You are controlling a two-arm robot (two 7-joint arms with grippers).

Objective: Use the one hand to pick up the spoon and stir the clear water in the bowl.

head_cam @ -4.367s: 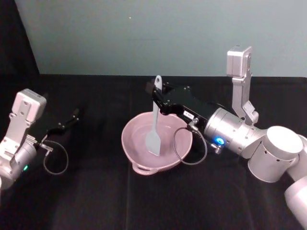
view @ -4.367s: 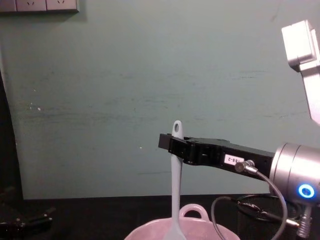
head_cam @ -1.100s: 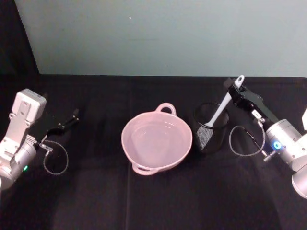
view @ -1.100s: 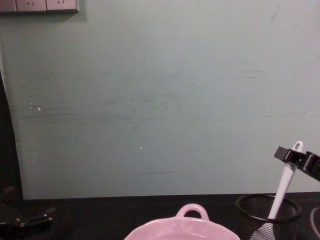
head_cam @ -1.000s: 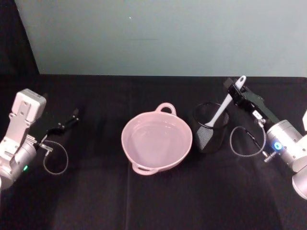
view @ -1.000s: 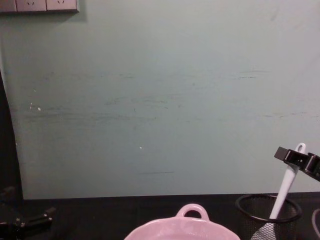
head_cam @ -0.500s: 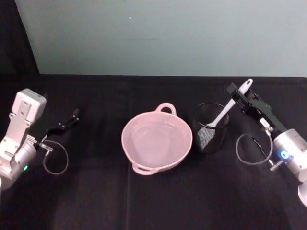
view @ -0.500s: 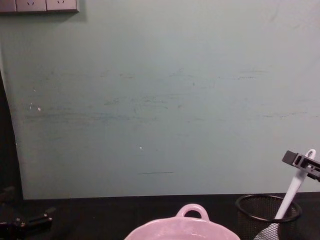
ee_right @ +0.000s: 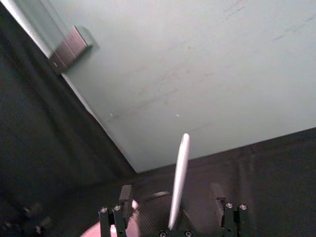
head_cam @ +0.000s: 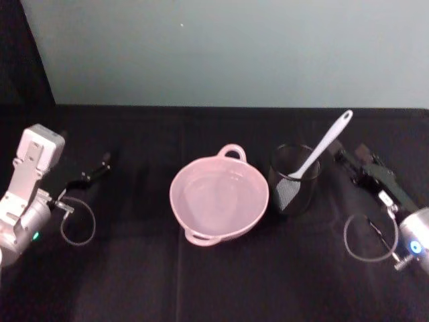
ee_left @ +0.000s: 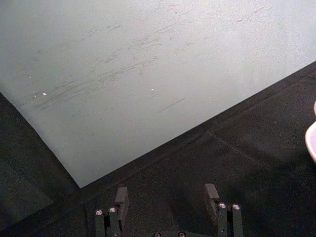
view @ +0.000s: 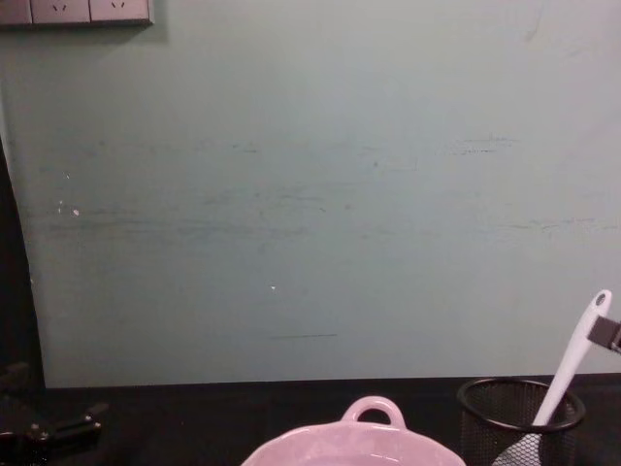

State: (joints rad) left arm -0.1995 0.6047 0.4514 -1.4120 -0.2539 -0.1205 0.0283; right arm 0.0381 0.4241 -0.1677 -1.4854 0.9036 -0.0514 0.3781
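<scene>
Right gripper (head_cam: pixel 353 158) has released and withdrawn, jaws apart; spoon (head_cam: pixel 320 149) now leans in mesh cup (head_cam: pixel 293 180) beside bowl (head_cam: pixel 219 198). Left gripper (ee_left: pixel 167 198) parked, jaws apart. Stirring apparently finished

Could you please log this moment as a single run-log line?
spoon: leaning in mesh cup, released | right tool: open, beside cup | left tool: open, parked | bowl: holds water

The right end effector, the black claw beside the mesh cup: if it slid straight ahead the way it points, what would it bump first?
Probably the spoon handle, which stands between the open fingers of the right end effector, with the mesh cup just beyond. Depth is uncertain.
</scene>
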